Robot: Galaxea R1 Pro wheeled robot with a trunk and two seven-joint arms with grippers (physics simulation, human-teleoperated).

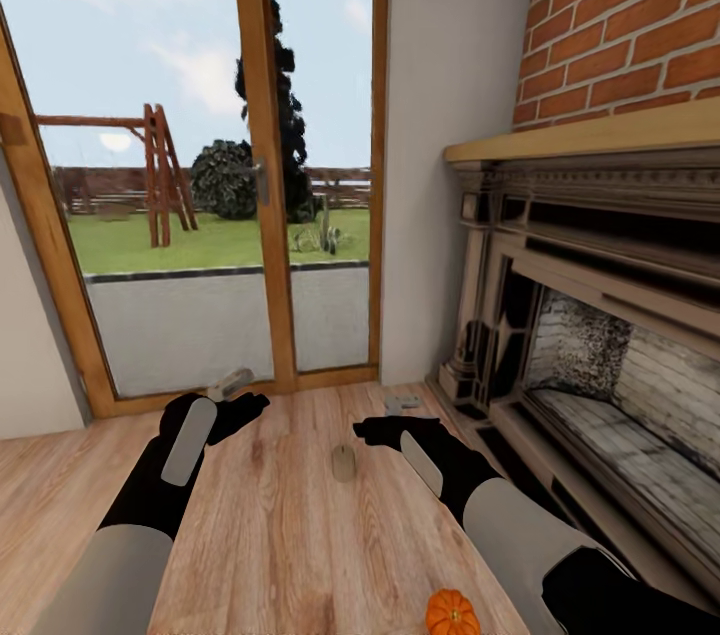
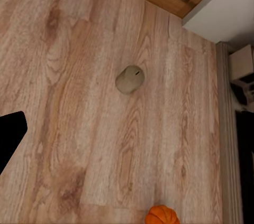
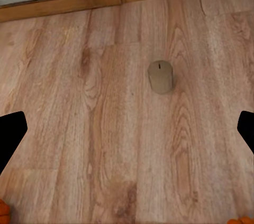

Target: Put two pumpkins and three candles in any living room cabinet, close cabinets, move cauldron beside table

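Head view puts the short tan-beige cylinder candle (image 1: 343, 462) upright on the pale plank wooden floor (image 1: 270, 535) at twelve o'clock from me, between my two raised arms. The small ribbed orange pumpkin (image 1: 452, 612) sits nearer, at about five o'clock from the candle. I judge I am lining up to collect the candle; next I need to lower one arm over it and straddle it. My right gripper (image 3: 127, 129) is spread wide, dark tips at both edges of its wrist view, candle (image 3: 160, 76) well ahead. My left gripper (image 1: 232, 387) hovers at about ten o'clock from the candle; I cannot tell its spread, since one dark tip alone shows in its view. The brick fireplace (image 1: 600, 335) stands at two o'clock.
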